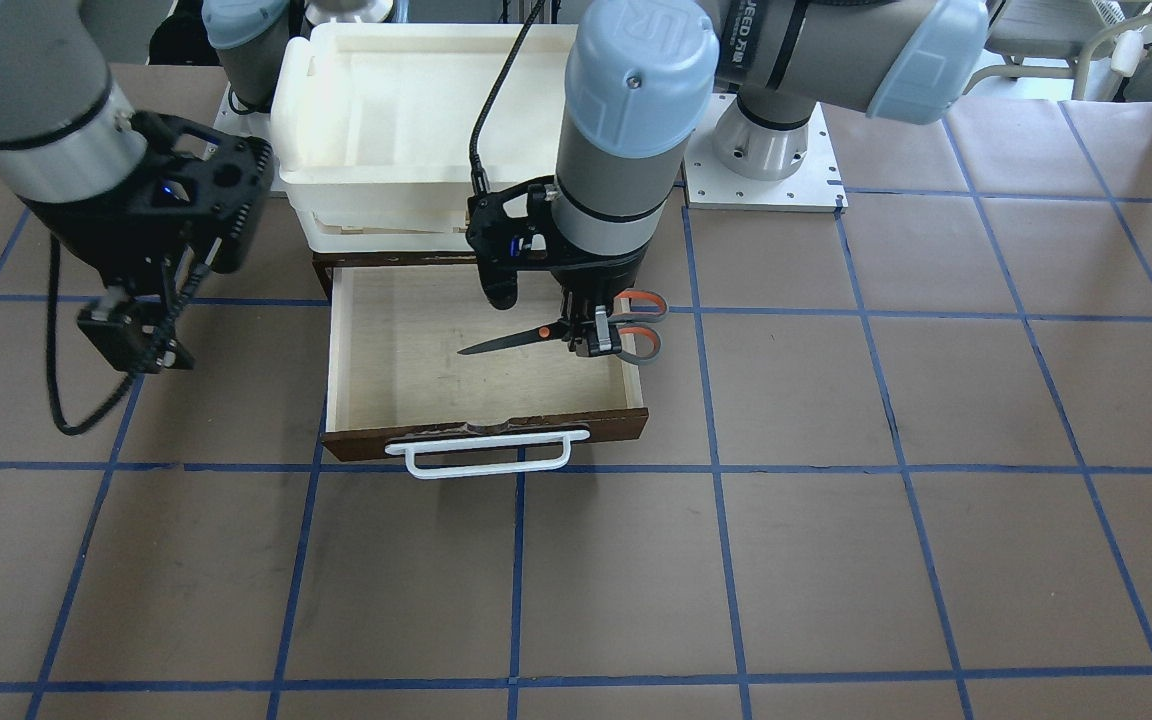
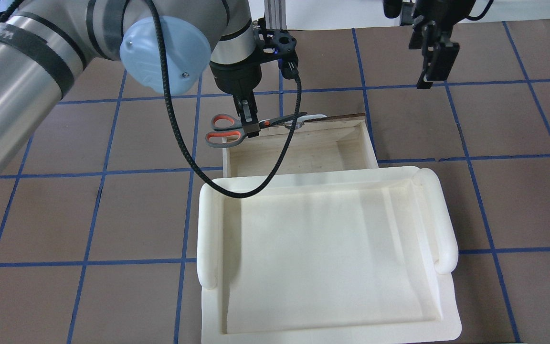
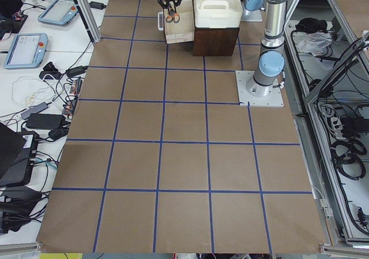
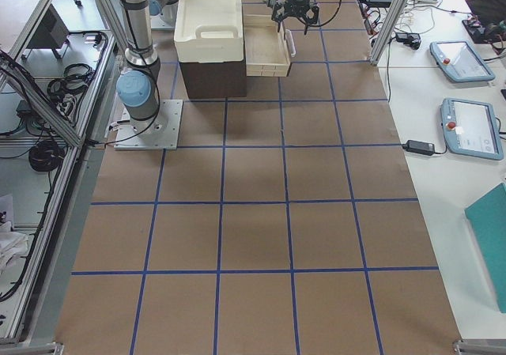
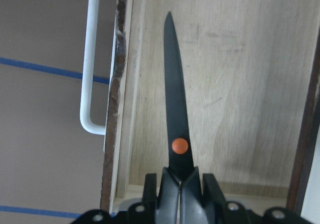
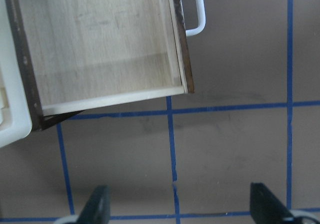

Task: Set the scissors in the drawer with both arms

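Overhead, from left to right:

- The left gripper (image 2: 251, 126) was clamped on the scissors (image 1: 511, 342) just behind the orange pivot. Its fingers were nearly together, with the shanks pinched between them.
- The scissors were held roughly level and shut. The grey, orange-lined loops stuck out past the drawer's side wall on the robot's left, and the blades pointed across the pale plywood inside.
- The drawer (image 1: 406, 350) stood pulled out, dark front and white bar handle (image 1: 486, 466) facing away from the robot. The scissors were above it — not lying on its floor.
- A cream-white tray (image 2: 208, 229) sat on top of the cabinet behind the drawer, overlapping its rear part.
- The right gripper (image 2: 435, 76) hung over the brown tabletop (image 2: 518, 200) beyond the drawer's other side, well apart from it. Its fingers were spread wide and it held nothing.
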Action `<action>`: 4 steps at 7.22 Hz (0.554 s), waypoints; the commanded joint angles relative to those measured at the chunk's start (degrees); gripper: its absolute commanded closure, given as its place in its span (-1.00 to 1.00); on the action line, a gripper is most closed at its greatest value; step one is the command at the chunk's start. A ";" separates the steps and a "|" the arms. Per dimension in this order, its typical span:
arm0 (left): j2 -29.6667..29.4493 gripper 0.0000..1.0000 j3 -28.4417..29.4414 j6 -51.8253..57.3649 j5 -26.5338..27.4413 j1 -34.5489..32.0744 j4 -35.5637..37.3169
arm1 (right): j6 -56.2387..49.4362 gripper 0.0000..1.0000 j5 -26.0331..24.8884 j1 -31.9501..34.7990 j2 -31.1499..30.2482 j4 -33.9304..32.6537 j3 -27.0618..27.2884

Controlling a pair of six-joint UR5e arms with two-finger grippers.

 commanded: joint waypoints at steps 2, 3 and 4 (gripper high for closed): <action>-3.52 1.00 -0.13 -1.52 0.12 -4.14 2.79 | 1.48 -1.00 -0.28 -6.22 -4.19 5.75 0.48; -4.31 1.00 -0.91 -1.70 -0.31 -4.41 2.96 | 8.02 -1.00 0.62 -6.13 -4.72 5.85 0.48; -5.10 1.00 -1.36 -1.78 -0.58 -4.94 2.61 | 16.09 -1.00 0.63 -5.79 -4.81 6.02 0.57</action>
